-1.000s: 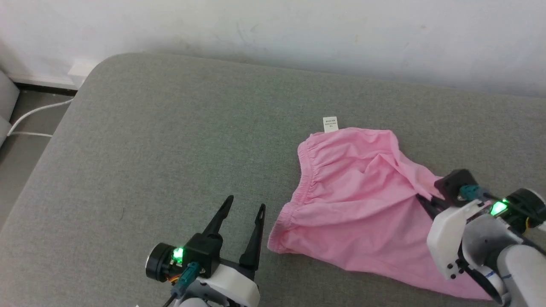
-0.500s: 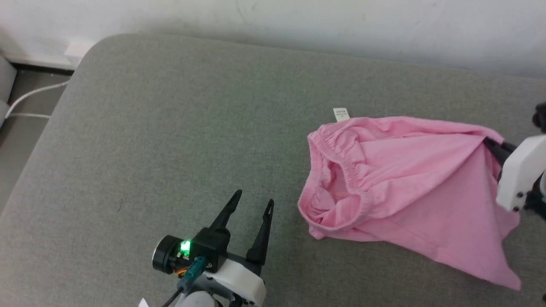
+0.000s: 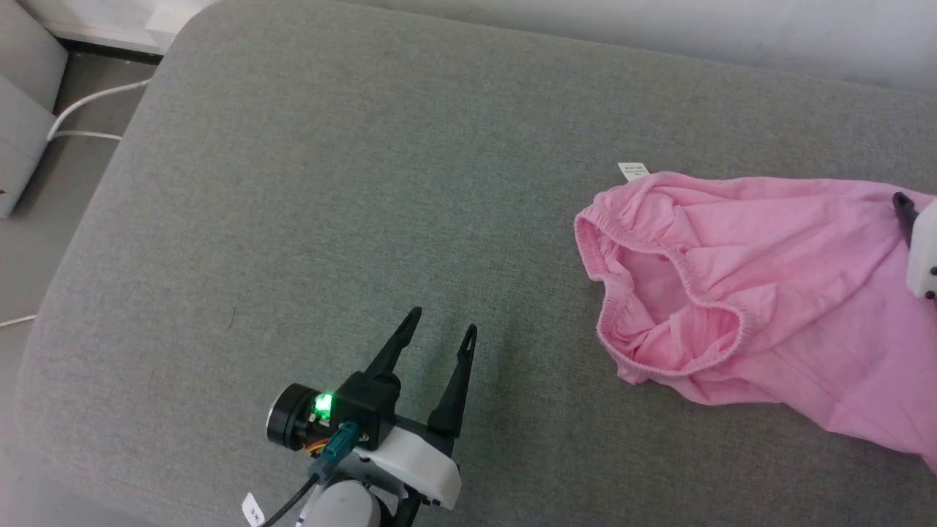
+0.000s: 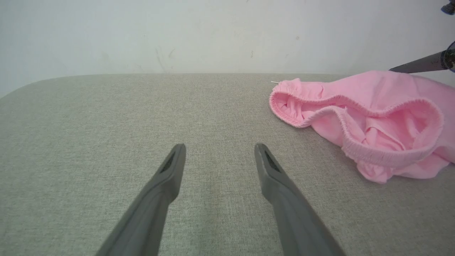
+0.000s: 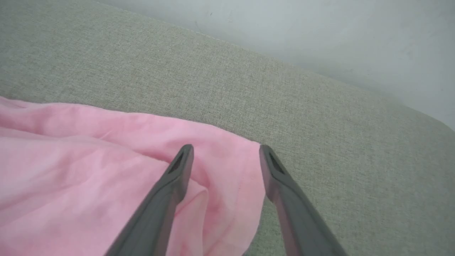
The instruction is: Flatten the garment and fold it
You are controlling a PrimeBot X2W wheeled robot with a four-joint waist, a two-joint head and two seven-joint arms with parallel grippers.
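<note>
Pink fabric is spread over the right half of the grey padded surface [image 3: 307,190]. The garment [image 3: 790,249] is laid with its long axis running left to right across the head view. The gathered waistband [image 3: 732,322] is turned toward the robot's left, and the legs run off past the right edge of the view. The waist is seen gaping open, its rim raised in a loop, with the inside exposed toward the left pincer [image 3: 444,322]. A small white label [image 3: 633,170] is seen at the far corner of the waistband, lying on the grey cloth.

The left pincer is held low over bare upholstery, well apart from the garment, with its fingers spread and nothing between them. The right pincer [image 5: 225,151] is seen with its fingers apart over the far leg hem. Pink cloth lies under and between them, though whether it touches either finger cannot quite be made out.

Half a second ago the leg was drawn taut into the closed right pincer; now those fingers are parted and the cloth is slack. The head camera has swung meanwhile, so the garment's shift within the frame cannot be read as a move. The left pincer's spread is unchanged.
</note>
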